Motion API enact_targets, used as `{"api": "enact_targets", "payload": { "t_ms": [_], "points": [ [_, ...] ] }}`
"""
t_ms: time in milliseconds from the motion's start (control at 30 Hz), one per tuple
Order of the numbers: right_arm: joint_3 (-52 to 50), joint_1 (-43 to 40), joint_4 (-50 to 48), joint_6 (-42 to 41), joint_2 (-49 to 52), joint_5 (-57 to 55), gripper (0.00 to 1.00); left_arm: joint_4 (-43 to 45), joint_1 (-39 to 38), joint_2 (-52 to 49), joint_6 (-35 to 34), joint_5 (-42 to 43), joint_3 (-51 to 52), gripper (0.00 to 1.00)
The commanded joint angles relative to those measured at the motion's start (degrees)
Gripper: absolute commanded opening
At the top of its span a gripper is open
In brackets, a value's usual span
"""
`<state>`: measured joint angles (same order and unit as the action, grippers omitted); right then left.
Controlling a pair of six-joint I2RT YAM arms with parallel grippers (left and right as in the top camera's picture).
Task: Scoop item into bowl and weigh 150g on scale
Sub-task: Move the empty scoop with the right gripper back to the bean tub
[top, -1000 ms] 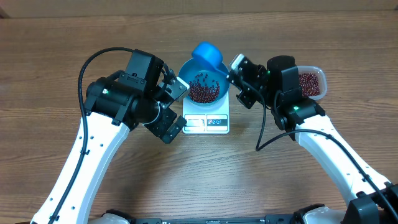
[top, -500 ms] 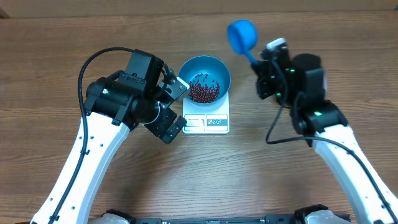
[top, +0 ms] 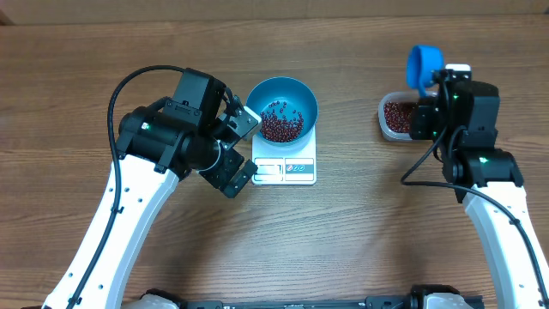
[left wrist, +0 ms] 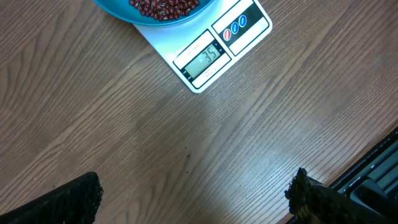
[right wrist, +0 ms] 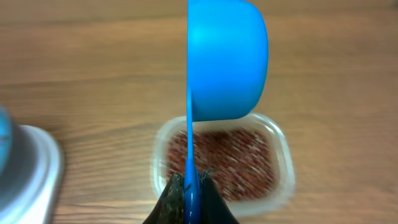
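Note:
The blue bowl (top: 283, 94) sits on the white scale (top: 285, 169) and holds a low heap of red-brown beans (top: 281, 126). My left gripper (top: 247, 148) hovers just left of the scale, open and holding nothing. In the left wrist view its fingertips (left wrist: 81, 196) stand far apart over bare wood, with the scale's display (left wrist: 205, 56) and the bowl's rim (left wrist: 112, 7) ahead. My right gripper (right wrist: 191, 180) is shut on the thin handle of a blue scoop (right wrist: 227, 62). The scoop (top: 424, 66) is turned on its side above a clear tub of beans (right wrist: 224, 165).
The clear tub (top: 396, 116) stands on the wooden table right of the scale, under the right wrist. The scale's white corner (right wrist: 31, 168) shows blurred at the left of the right wrist view. Open wood lies under the left gripper.
My right arm has swung right with the scoop, from over the bowl to above the clear tub. The left arm and the bowl on the scale have not moved.

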<state>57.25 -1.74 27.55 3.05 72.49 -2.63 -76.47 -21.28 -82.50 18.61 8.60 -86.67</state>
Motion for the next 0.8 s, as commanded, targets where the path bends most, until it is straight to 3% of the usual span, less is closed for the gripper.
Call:
{"api": "enact_targets", "payload": {
  "t_ms": [0, 367, 767],
  "points": [
    [1.7, -0.8, 1.7, 0.7, -0.4, -4.9, 0.04, 0.2, 0.3, 0.8, 1.3, 1.1, 0.3, 1.00],
    [1.7, -0.7, 9.6, 1.5, -0.3, -12.3, 0.04, 0.2, 0.3, 0.8, 1.3, 1.1, 0.3, 1.00],
    [1.7, -0.5, 11.5, 2.8, 2.9, -12.3, 0.04, 0.2, 0.3, 0.8, 1.3, 1.1, 0.3, 1.00]
  ]
}}
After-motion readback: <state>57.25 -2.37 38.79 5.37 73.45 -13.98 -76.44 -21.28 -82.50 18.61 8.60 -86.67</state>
